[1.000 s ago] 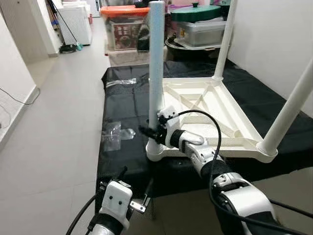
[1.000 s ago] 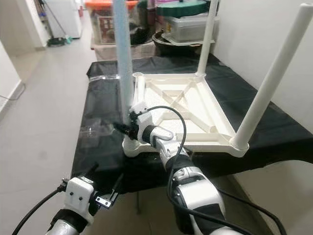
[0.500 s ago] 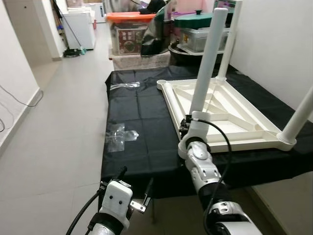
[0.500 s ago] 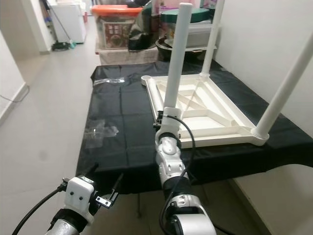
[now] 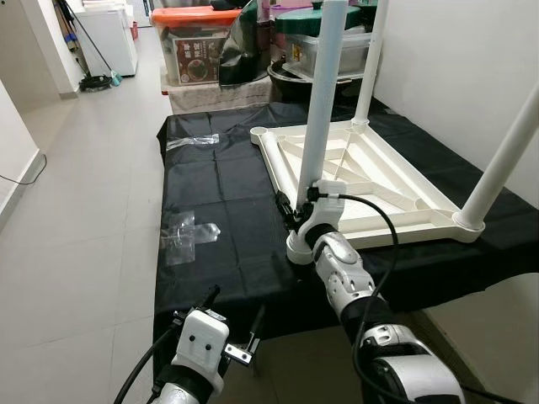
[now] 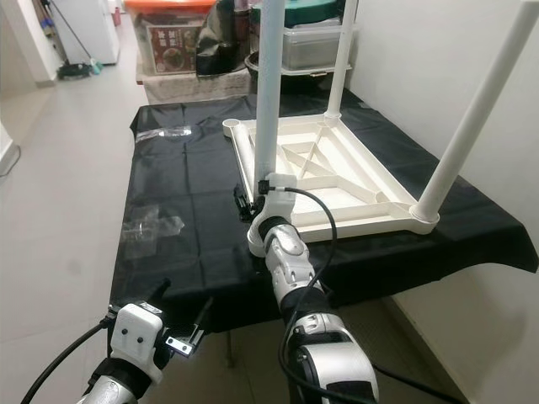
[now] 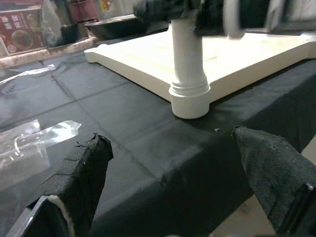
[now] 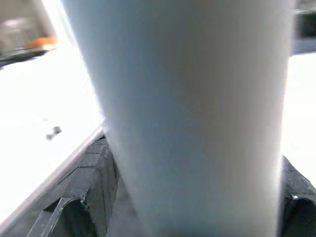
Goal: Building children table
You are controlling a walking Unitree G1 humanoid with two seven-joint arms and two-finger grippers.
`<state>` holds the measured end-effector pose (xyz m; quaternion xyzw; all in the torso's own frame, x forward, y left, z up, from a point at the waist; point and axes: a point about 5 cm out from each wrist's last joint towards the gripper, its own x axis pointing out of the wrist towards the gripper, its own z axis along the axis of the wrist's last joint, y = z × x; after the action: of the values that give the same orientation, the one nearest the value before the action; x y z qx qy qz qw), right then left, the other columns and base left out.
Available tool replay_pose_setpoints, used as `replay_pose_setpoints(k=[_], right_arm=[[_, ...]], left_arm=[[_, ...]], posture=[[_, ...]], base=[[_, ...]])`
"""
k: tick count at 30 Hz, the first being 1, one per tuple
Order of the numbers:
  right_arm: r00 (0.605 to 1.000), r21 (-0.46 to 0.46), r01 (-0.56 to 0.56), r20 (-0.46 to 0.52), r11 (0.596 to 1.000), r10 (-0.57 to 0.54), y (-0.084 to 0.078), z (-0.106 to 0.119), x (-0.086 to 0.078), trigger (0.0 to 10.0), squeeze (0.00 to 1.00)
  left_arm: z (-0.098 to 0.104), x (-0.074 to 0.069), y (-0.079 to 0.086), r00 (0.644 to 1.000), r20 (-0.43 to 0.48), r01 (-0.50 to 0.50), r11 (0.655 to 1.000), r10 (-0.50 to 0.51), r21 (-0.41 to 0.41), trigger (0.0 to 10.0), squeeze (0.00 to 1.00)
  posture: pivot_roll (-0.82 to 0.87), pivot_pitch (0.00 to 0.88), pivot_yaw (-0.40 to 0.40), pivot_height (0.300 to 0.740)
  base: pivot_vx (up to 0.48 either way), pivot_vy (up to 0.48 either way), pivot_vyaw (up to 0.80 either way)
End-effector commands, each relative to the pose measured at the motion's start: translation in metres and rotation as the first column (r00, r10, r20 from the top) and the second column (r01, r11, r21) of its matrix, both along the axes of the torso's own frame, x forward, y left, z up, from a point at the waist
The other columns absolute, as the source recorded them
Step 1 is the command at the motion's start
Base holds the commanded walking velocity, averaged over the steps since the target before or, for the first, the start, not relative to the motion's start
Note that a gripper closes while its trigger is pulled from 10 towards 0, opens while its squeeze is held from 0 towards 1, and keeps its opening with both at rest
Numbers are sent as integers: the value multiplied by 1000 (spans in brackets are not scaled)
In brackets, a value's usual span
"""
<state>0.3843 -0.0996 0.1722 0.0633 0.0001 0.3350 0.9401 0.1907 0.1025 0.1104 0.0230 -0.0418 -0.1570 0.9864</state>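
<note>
A white children's table top (image 5: 379,181) lies upside down on a table under a black cloth (image 5: 227,194). Three white legs stand up from it. My right gripper (image 5: 303,204) is shut on the near left leg (image 5: 318,109) just above its corner socket (image 5: 301,248). In the right wrist view that leg (image 8: 197,113) sits between the black fingers (image 8: 94,177). The far left corner socket (image 5: 258,132) holds no leg. My left gripper (image 5: 234,307) hangs low in front of the cloth's edge, open and holding nothing, its fingers (image 7: 79,182) spread wide.
A crumpled clear plastic bag (image 5: 185,231) lies on the cloth to the left, another (image 5: 192,140) at the far left corner. Storage boxes and bins (image 5: 202,42) stand behind the table. A white wall (image 5: 455,76) is on the right, open tiled floor (image 5: 76,185) on the left.
The camera has shifted. The leg in my right gripper leaned to the right half a second ago and now stands nearly upright. The left arm has not moved.
</note>
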Motion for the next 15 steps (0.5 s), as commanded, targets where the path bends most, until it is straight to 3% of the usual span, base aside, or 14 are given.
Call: replay_pose_setpoints(k=[1, 3, 4, 5, 7, 8, 9, 11, 14, 15], right_arm=[[952, -85, -306, -19, 948, 305, 20, 0, -11, 10000, 0], [952, -85, -306, -19, 948, 305, 20, 0, -11, 10000, 0], [891, -131, -453, -56, 882, 450, 22, -4, -18, 10000, 0], [891, -131, -453, -56, 882, 450, 22, -4, -18, 10000, 0], [769, -158, -639, -120, 753, 627, 28, -9, -27, 10000, 0], [769, -158, -639, -120, 753, 627, 28, -9, -27, 10000, 0], [738, -150, -675, -130, 723, 662, 33, -8, -27, 10000, 0], [716, -128, -698, -137, 705, 684, 37, -7, -27, 10000, 0], [701, -111, -713, -143, 692, 699, 41, -7, -27, 10000, 0], [673, -70, -738, -144, 671, 726, 44, -6, -29, 9529, 0]], left_arm=[[-4, 0, 0, 1000, -18, 6, 1000, -6, 8, 10000, 0], [-4, 0, 0, 1000, -18, 6, 1000, -6, 8, 10000, 0], [-4, 0, 0, 1000, -19, 5, 1000, -5, 8, 10000, 0], [-4, 0, 0, 1000, -19, 5, 1000, -5, 8, 10000, 0], [-4, 0, 0, 1000, -19, 3, 1000, -2, 9, 10000, 0], [-4, 0, 0, 1000, -19, 3, 1000, -2, 9, 10000, 0], [-4, 0, 0, 1000, -19, 2, 1000, -2, 9, 10000, 0], [-4, 0, 0, 1000, -20, 2, 1000, -1, 9, 10000, 0], [-4, 0, 0, 1000, -20, 1, 1000, -1, 9, 10000, 0], [-4, -1, 0, 1000, -21, 1, 1000, -1, 9, 10000, 0]], posture=[[51, 0, -3, 740], [51, 0, -3, 740], [51, 0, -3, 740], [51, 0, -3, 740], [68, 0, -12, 740], [68, 0, -12, 740], [68, 0, -12, 740], [71, 0, -13, 740], [75, 0, -12, 740], [79, 0, -17, 740]], base=[[0, 0, 0], [0, 0, 0], [0, 0, 0], [0, 0, 0], [0, 0, 0], [0, 0, 0], [0, 0, 0], [0, 0, 0], [0, 0, 0], [0, 0, 0]])
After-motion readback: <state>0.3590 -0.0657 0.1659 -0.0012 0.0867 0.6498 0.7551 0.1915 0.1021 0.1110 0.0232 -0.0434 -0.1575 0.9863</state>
